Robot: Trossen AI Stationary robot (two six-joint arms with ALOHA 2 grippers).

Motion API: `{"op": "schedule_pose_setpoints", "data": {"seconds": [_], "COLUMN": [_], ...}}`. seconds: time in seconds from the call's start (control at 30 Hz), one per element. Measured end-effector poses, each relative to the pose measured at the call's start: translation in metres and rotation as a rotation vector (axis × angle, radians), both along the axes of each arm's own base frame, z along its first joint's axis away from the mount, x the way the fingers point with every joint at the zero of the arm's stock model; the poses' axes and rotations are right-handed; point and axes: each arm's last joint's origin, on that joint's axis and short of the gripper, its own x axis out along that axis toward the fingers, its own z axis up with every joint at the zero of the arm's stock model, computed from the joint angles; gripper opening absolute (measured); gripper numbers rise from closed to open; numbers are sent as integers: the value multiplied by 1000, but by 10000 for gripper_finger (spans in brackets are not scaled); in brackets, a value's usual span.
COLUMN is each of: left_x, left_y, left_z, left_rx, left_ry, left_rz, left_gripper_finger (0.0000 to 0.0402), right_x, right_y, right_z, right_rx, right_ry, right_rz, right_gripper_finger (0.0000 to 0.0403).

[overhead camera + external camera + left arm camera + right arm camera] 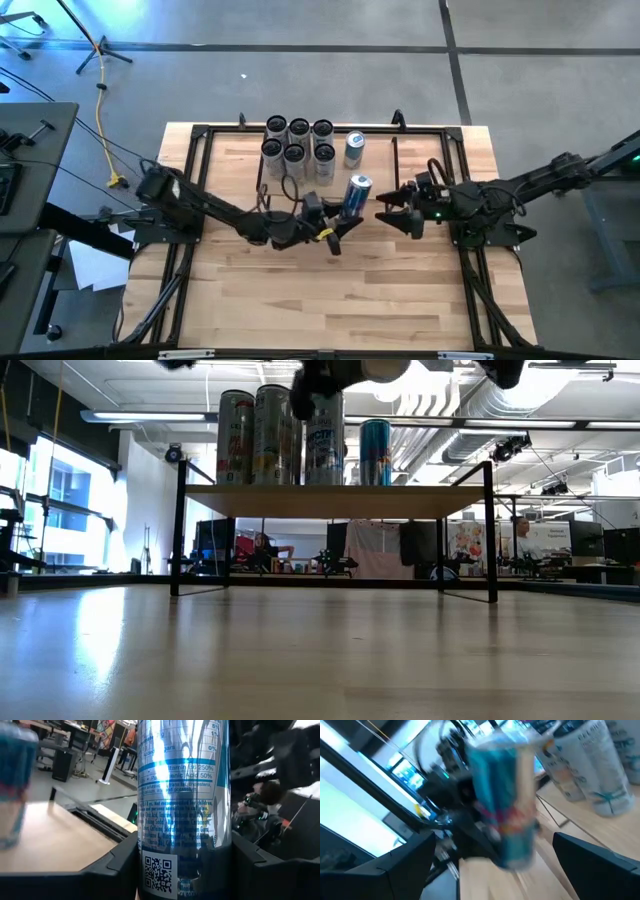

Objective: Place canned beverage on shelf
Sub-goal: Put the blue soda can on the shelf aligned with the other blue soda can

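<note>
The left gripper (pixel 340 228) is clamped on a blue can (pixel 356 195), tilted just in front of the shelf (pixel 420 140). The right gripper (pixel 392 208) waits beside it, fingers spread wide.

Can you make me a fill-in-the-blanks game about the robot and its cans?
1. The blue can is held by the ____ gripper.
2. The right gripper has its fingers ____ and holds nothing.
3. Counting from above, ____ cans already stand on the shelf.
4. One can stands apart from the six grouped cans, on the side toward the ____ arm.

Missing words: left; open; seven; right
</note>
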Motion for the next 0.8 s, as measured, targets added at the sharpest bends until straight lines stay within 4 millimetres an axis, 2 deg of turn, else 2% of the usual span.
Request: {"op": "schedule_pose_setpoints", "data": {"seconds": [0.2, 0.47, 0.67, 0.8], "left_x": [12, 11, 12, 13], "left_y": [-3, 0, 3, 8], "left_z": [-26, -27, -30, -30], "left_rx": [-66, -16, 14, 45], "left_ry": [-41, -19, 22, 39], "left_rz": [5, 97, 129, 166], "left_gripper_finger": [186, 188, 188, 188], "right_x": [-1, 0, 13, 26], "right_y": [-2, -3, 1, 5], "right_z": [5, -1, -7, -20], "right_rx": [44, 102, 108, 79], "right_ry": [-36, 9, 17, 62], "right_rz": [-44, -101, -146, -251], "right_gripper_finger": [389, 389, 389, 389]}}
